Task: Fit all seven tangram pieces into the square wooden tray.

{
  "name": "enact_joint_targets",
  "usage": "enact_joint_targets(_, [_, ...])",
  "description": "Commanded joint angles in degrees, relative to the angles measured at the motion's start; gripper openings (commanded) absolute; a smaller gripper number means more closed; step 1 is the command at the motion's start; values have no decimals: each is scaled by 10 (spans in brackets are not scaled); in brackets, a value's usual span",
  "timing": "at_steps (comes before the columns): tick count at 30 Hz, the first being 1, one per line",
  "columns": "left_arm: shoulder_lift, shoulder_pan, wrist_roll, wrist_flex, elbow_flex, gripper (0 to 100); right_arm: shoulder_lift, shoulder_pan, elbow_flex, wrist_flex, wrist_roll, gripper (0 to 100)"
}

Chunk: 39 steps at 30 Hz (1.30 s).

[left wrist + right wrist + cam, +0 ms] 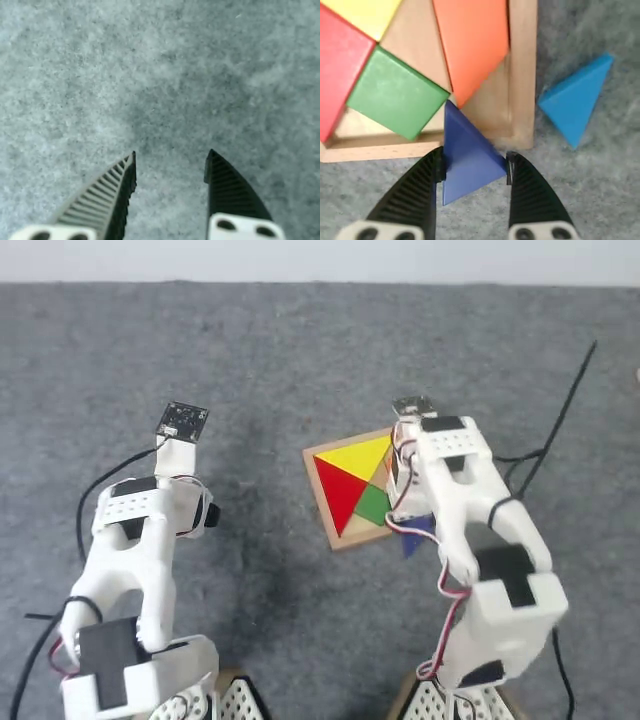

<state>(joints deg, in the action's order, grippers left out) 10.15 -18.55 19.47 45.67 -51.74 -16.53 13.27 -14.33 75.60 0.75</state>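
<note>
Right wrist view: navy triangle (467,142) pinched in gripper (475,156) (over tray (522,75) rim).

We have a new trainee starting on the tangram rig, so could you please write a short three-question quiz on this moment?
1. True or false: the light blue triangle lies inside the tray.
2. The right gripper is: A) empty; B) shut on the dark blue triangle; C) shut on the tray's rim.
3. Fill in: the left gripper is ____ over bare carpet.

Key:
1. False; it lies on the carpet beside the tray.
2. B.
3. open.
</note>
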Motion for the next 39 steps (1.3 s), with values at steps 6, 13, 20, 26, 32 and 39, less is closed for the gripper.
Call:
enact_joint_targets(6, [15,-1,4,-12,6,220,-31,-22,80,14,-32,18])
enact_joint_targets(13, [15,-1,4,-12,6,220,-61,-29,142,19,-47,17])
enact_joint_targets(20, [15,-1,4,-12,6,220,-12,-18,129,17,-59,17])
enact_joint_targets(26, [15,-1,4,-12,6,220,55,-25,81,14,-63,17])
enact_joint_targets(32, [15,-1,4,-11,6,220,54,-38,71,-9,-91,17])
enact_joint_targets(39, [15,-1,4,-11,6,220,53,-36,76,-35,-116,17])
